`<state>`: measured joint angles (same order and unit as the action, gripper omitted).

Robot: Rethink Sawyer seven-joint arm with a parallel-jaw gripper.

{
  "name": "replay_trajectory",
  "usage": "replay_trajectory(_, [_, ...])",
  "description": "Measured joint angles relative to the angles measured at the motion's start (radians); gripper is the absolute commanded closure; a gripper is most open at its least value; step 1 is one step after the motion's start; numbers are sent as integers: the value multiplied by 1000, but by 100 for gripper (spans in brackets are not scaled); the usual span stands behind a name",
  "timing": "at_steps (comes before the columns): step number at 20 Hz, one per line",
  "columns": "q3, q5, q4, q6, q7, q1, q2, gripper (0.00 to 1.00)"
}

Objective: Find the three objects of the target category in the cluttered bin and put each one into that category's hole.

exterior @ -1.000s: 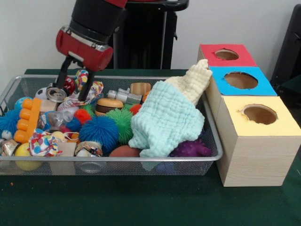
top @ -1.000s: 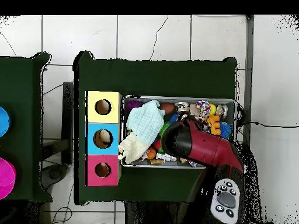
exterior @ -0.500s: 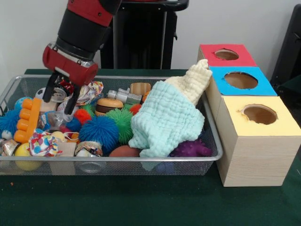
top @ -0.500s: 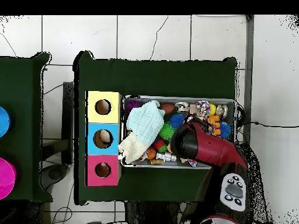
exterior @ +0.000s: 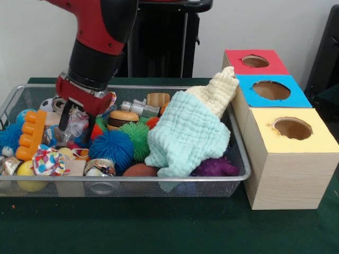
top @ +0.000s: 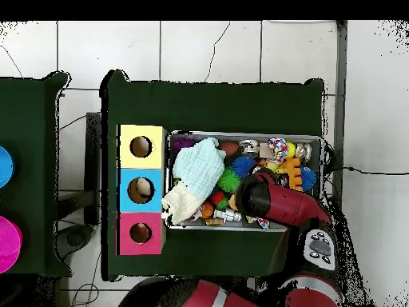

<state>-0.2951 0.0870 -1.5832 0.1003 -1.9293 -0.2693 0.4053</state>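
The tool [exterior: 77, 123] is down in the bin's [exterior: 127, 180] left end, fingers spread wide among the toys, gripping nothing. A pale cloth [exterior: 188, 132] drapes the bin's right end. Three boxes [exterior: 286, 153] with holes stand along that right side.

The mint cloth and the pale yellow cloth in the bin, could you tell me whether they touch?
Touching. The front view shows the mint cloth tucked against the pale yellow cloth, no gap between them.
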Motion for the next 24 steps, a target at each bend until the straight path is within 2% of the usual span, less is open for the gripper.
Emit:
replay_trajectory(8, [8,0,1,-26,0,0,-49,0])
replay_trajectory(18, [8,14,21,-149,0,-15,-93,0])
replay_trajectory(24, [8,19,21,-153,0,-18,-93,0])
